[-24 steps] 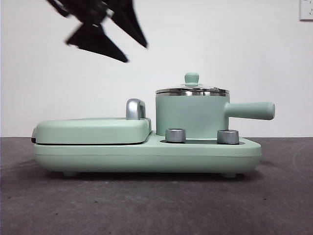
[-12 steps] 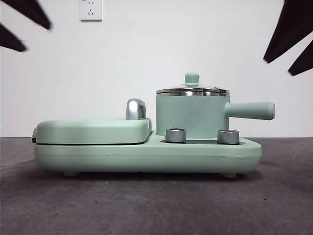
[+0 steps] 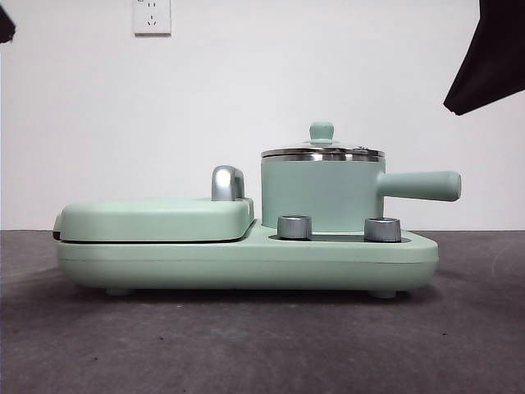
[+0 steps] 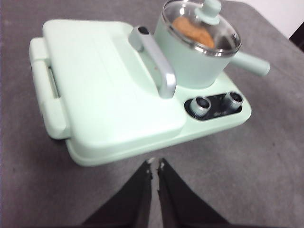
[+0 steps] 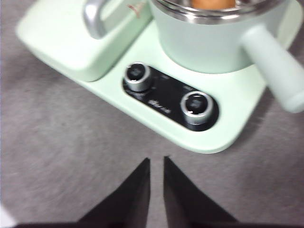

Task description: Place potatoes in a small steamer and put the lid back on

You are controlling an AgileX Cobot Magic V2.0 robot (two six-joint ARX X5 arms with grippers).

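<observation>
The mint-green small steamer (image 3: pixel 321 195) stands on the right of the cooker base, its long handle (image 3: pixel 420 185) pointing right. The glass lid (image 3: pixel 322 152) sits on the steel rim with its green knob (image 3: pixel 321 130) up. In the left wrist view the orange-brown potato (image 4: pixel 191 30) shows through the lid (image 4: pixel 223 35), inside the steamer (image 4: pixel 190 64). My left gripper (image 4: pixel 155 165) hangs shut above the table, short of the cooker's front edge. My right gripper (image 5: pixel 156 161) is shut too, over the table in front of the two dials. Neither holds anything.
A flat green grill plate (image 3: pixel 156 217) with a chrome handle (image 3: pixel 227 182) fills the left of the cooker base (image 3: pixel 246 263). Two steel dials (image 3: pixel 294 226) sit in front of the steamer. A dark arm (image 3: pixel 490 57) fills the top right corner.
The arm that hung high at the left a second ago has pulled out to the top left corner. The dark shape at the top right has closed. Steamer and lid have not moved.
</observation>
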